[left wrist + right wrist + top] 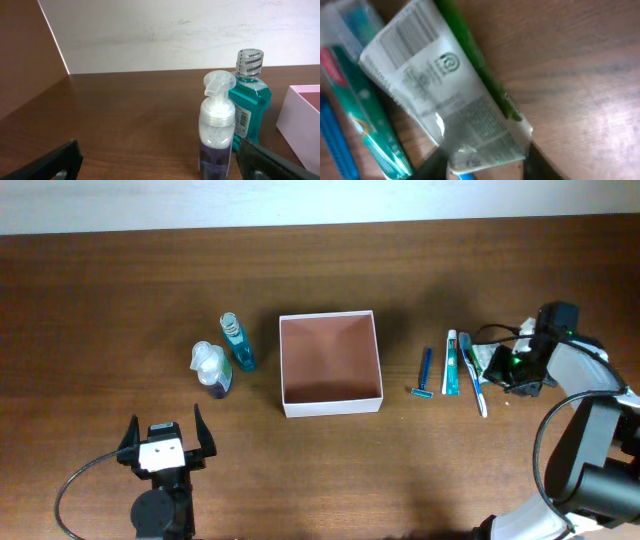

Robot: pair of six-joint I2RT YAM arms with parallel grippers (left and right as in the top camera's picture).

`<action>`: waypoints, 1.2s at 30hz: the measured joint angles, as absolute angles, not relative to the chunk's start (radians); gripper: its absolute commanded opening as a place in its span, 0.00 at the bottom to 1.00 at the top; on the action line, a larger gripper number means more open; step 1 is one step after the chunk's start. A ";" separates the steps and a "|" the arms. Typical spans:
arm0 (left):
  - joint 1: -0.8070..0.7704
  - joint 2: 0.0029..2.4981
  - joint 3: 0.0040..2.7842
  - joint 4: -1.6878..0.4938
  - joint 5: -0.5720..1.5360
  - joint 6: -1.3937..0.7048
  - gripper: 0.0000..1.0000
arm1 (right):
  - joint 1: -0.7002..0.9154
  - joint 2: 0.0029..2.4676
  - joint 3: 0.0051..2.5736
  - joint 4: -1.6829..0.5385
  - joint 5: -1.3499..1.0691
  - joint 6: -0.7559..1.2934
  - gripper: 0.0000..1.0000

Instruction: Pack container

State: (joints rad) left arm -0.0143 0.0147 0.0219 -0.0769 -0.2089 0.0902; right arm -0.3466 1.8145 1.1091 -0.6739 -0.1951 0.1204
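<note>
Container [333,406] sits mid-bench, square to the bench's [100,300] far edge, open side up, reddish-brown floor bare, thin white walls all round. Bare wood on all four sides of it: a narrow strip on its L before the mouthwash bottle [238,345], a wider strip on its R before the blue razor [424,372].

Foam pump bottle [212,368] is just beside the mouthwash on the near-L side; both look upright in the L wrist view.

R of the razor, close together and roughly parallel: toothpaste tube [452,363], then toothbrush [473,375], then green-and-white packet [490,358] nearest the R edge.

L end effector [166,420] is near the front edge, jaws spread wide, nothing btwn them, pointing at the two bottles w/ open wood ahead of it.

R end effector [515,368] is at the packet's outer end. In the R wrist view dark fingers [540,162] flank the crumpled end; can't tell if they pinch it or just straddle it.

White wall [300,200] runs along the far edge.
</note>
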 measured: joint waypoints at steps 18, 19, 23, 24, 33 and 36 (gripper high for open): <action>-0.014 0.015 0.022 -0.077 -0.209 0.090 0.99 | -0.336 1.713 1.156 -0.823 -0.310 0.051 0.17; -0.014 0.015 0.022 -0.077 -0.209 0.090 0.99 | -0.335 1.679 1.156 -0.823 -0.328 0.044 0.17; -0.014 0.015 0.022 -0.077 -0.209 0.090 0.99 | -0.334 1.500 1.166 -0.828 -0.372 0.025 0.14; -0.014 0.015 0.022 -0.077 -0.209 0.090 0.99 | -0.334 1.462 1.167 -0.834 -0.377 0.022 0.13; -0.014 0.015 0.022 -0.077 -0.209 0.090 0.99 | -0.333 1.008 1.173 -0.887 -0.429 -0.005 0.11; -0.014 0.015 0.022 -0.077 -0.209 0.090 1.00 | -0.333 0.846 1.176 -0.891 -0.438 -0.007 0.10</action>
